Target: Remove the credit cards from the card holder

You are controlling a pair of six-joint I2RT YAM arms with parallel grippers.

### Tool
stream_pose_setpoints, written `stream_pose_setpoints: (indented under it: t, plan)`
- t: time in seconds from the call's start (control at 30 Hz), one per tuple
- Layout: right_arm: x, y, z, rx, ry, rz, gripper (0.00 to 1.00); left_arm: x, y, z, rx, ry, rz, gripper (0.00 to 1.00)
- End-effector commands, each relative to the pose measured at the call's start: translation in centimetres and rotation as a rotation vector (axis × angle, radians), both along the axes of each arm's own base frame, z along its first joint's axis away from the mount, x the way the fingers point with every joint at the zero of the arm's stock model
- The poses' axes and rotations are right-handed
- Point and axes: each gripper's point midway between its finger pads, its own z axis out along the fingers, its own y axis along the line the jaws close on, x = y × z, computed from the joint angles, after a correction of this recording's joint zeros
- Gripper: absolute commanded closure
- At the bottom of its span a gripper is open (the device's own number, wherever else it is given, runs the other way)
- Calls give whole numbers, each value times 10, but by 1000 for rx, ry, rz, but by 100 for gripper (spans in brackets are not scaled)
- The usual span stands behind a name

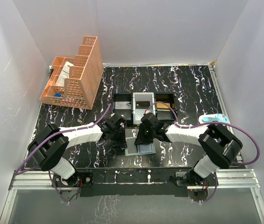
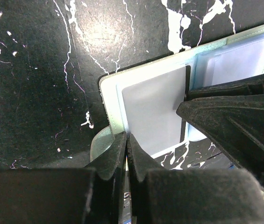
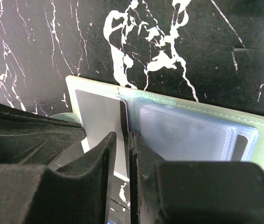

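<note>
**Left jaws:** closed, tips together at the left edge of the card holder (image 1: 140,149), beside its small rounded tab (image 2: 99,142). A pale sliver shows between the tips, but I cannot tell whether that edge is pinched.

**Right jaws:** a narrow slit apart, tips down at the holder's middle fold, on the inner edge of a grey card (image 3: 99,116). I cannot tell whether they grip it. The two sets of jaws stand just beside each other over the holder.

**Card holder:** lies open and flat on the counter (image 1: 192,88), near the near edge at about mid-width. Grey-green border, pale shiny inside. The grey card lies on one panel and the other panel carries clear sleeves (image 3: 183,135).

**Left arm** (image 1: 82,135) and **right arm** (image 1: 183,133)**:** reach inward from the near corners and meet above the holder.

**Three-compartment tray** (image 1: 135,100)**:** black and white, just beyond the holder toward the far edge, with a dark card in the middle compartment.

**Orange lattice organiser** (image 1: 87,70)**:** at the far left corner, well apart from the holder, with papers inside.

**Pale blue object** (image 1: 214,119)**:** at the right edge, too small to identify.
</note>
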Motion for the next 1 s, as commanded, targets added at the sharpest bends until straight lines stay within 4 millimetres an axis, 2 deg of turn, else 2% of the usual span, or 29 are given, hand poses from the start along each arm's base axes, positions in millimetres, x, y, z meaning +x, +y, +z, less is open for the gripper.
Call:
stream_pose_setpoints:
  t: [0.0, 0.2, 0.43, 0.73, 0.97]
  plan:
    - [-11, 9, -12, 66, 30, 25, 87, -24, 19, -35, 123, 66, -32, 99]
    - [-12, 28, 16, 261, 24, 61, 100, -24, 20, -37, 136, 69, -32, 100]
    - [-7, 18, 33, 378, 10, 63, 100, -24, 27, -39, 174, 67, -26, 100]
    - [-7, -4, 29, 361, 17, 73, 100, -24, 31, -41, 196, 65, -25, 100]
    - [-5, -12, 25, 350, 26, 53, 100, -24, 30, -40, 188, 62, -29, 100]
